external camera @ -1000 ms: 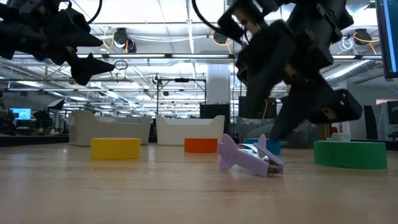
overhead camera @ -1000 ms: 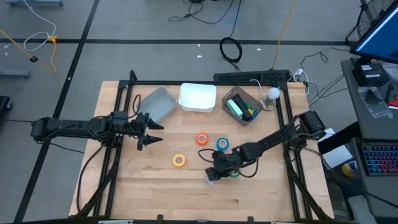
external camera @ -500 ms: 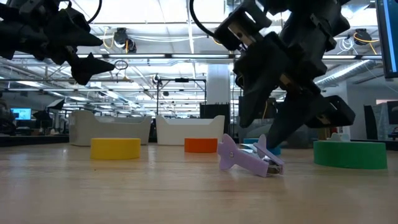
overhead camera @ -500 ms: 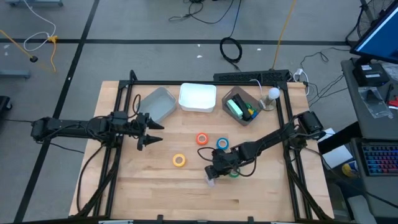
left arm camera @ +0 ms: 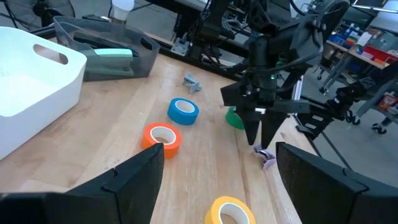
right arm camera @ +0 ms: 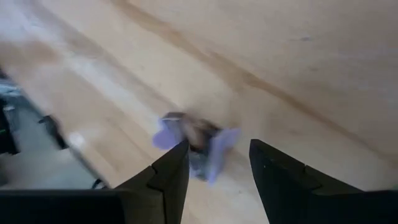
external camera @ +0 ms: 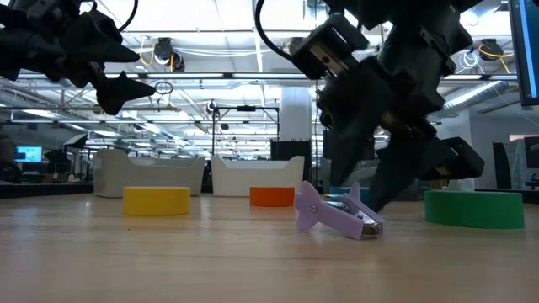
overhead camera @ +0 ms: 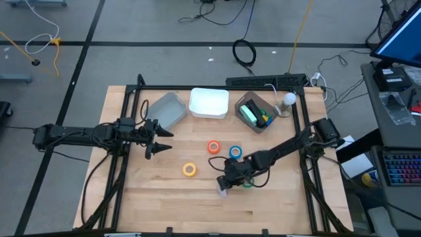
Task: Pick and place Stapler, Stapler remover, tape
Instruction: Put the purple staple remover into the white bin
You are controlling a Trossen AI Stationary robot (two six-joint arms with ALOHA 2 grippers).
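The purple staple remover (external camera: 337, 215) lies on the wooden table near its front, also in the high view (overhead camera: 222, 191). My right gripper (external camera: 354, 200) hangs open just above it, slanting down, a finger on either side (right arm camera: 217, 168); no touch shows. Orange tape (overhead camera: 214, 147), blue tape (overhead camera: 235, 153) and yellow tape (overhead camera: 189, 169) lie flat mid-table. Green tape (external camera: 474, 208) lies beside the right arm. A teal stapler-like thing (left arm camera: 109, 53) lies in the dark bin (overhead camera: 256, 122). My left gripper (overhead camera: 171, 139) waits open at the table's left.
A white bin (overhead camera: 209, 103) and a clear grey bin (overhead camera: 168, 110) stand at the table's far edge beside the dark bin. A black frame rail (overhead camera: 217, 87) runs around the table. Bare wood lies between the yellow tape and the front edge.
My right gripper has crept slightly down toward the staple remover, still open. The remover and the tapes lie where they were.
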